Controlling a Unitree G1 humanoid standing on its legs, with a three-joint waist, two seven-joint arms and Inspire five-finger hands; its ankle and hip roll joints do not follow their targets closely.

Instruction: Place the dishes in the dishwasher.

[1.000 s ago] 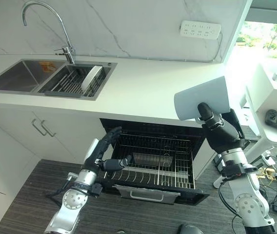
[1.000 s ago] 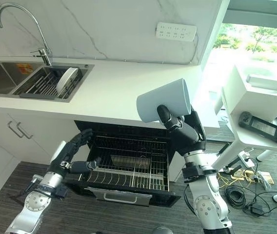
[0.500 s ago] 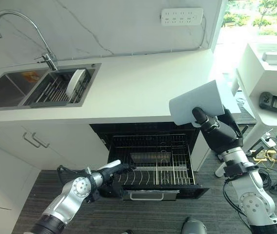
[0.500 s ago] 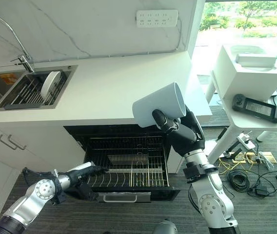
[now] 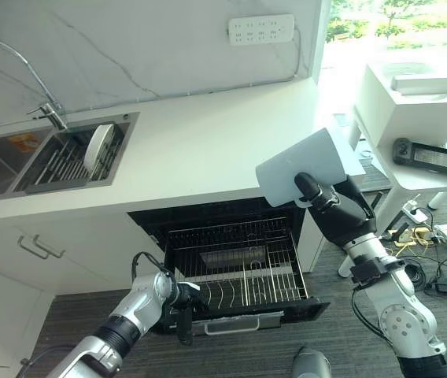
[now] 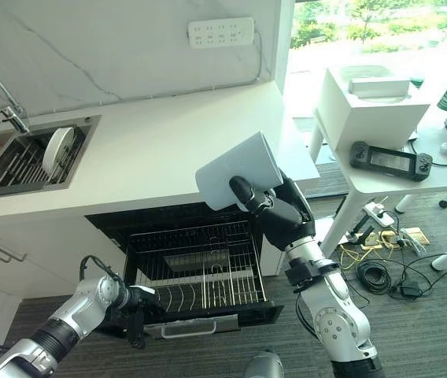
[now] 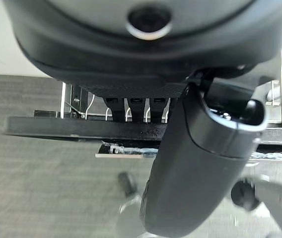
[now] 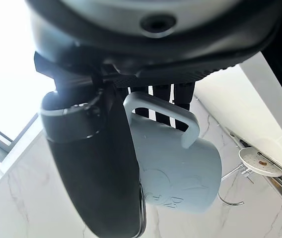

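The right hand [image 5: 335, 211] holds a pale blue mug [image 5: 308, 165] above the open dishwasher [image 5: 231, 264], its thumb and fingers curled round the mug's body, with the mug tilted on its side over the counter edge. The left hand [image 5: 181, 303] is low at the front left corner of the pulled-out wire rack [image 5: 235, 269], its fingers spread over the rack's front edge. A white plate [image 5: 97, 147] stands upright in the sink's drying rack [image 5: 58, 164], well apart.
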